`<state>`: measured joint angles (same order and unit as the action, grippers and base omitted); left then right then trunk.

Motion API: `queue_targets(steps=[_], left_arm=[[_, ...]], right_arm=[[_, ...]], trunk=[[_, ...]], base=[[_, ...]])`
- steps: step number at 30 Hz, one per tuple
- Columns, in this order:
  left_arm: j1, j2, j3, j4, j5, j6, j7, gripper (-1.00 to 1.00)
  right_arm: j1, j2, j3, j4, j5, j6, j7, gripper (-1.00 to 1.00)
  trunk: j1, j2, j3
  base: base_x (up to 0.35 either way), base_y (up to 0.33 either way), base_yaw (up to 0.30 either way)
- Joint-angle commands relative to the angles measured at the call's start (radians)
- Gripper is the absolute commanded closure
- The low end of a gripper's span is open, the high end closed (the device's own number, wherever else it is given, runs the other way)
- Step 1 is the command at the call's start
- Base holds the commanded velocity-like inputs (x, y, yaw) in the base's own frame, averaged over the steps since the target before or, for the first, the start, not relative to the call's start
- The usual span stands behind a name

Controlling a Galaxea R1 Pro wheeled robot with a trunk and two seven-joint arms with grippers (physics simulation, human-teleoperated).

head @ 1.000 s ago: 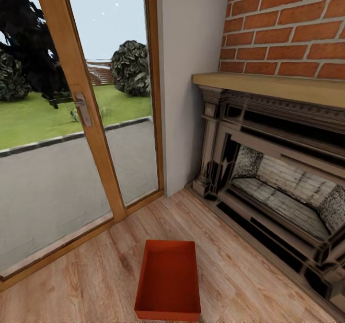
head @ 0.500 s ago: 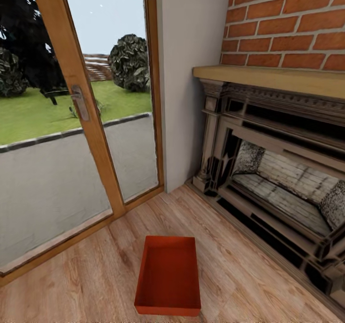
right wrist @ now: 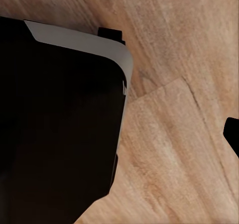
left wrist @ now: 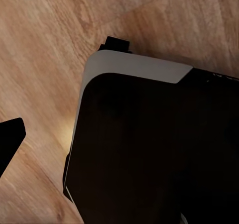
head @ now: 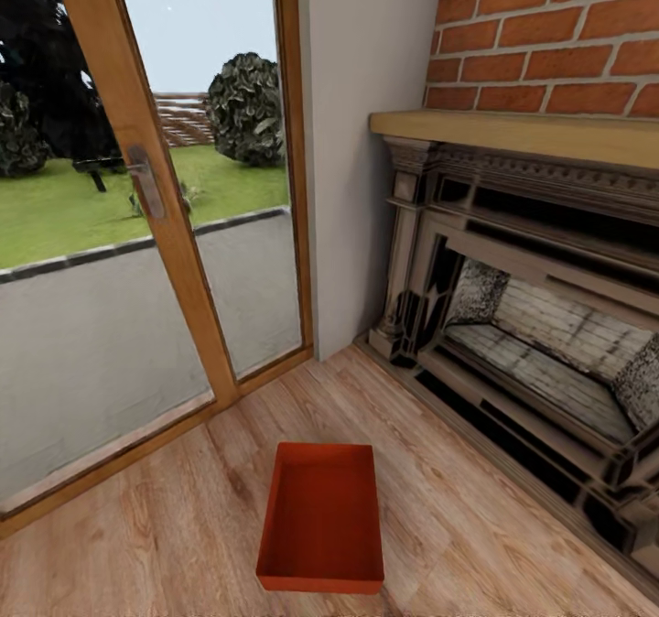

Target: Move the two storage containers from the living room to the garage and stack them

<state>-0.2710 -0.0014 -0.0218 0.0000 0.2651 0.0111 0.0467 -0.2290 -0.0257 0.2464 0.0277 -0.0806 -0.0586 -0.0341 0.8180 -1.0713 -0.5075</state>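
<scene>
One storage container (head: 322, 518), a red-orange open-top bin, lies empty on the light wood plank floor (head: 165, 535) of the living room, low in the head view and just in front of me. It sits between the glass door and the fireplace. The left wrist view looks down on my dark base (left wrist: 149, 149) over the planks, with one dark fingertip (left wrist: 10, 140) at the picture's edge. A dark fingertip (right wrist: 233, 133) likewise shows in the right wrist view beside the base (right wrist: 55, 124). Neither view shows anything held.
A wood-framed glass door (head: 146, 196) to the garden stands at the left. A white wall corner (head: 357, 141) rises behind the bin. The dark fireplace (head: 531, 342) with its mantel and red brick chimney breast (head: 549, 31) runs along the right.
The whole head view has shifted slightly upward, so the camera has moved. The container lies where it was on the planks.
</scene>
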Motion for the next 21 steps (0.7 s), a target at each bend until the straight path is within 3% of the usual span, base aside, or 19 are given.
queue_targets(steps=[1,21], left_arm=[[-0.001,0.0,-0.003,0.0,0.006,0.001,0.002,-1.0],[-0.001,0.0,-0.003,0.0,0.006,0.001,0.002,-1.0]], right_arm=[[-0.001,0.0,0.008,0.003,-0.008,-0.006,-0.001,-1.0],[-0.001,0.001,0.008,0.003,-0.008,-0.006,-0.001,-1.0]], trunk=[[0.004,-0.008,-0.006],[0.081,-0.148,-0.1]], base=[[0.0,0.0,0.0],[0.0,0.0,0.0]])
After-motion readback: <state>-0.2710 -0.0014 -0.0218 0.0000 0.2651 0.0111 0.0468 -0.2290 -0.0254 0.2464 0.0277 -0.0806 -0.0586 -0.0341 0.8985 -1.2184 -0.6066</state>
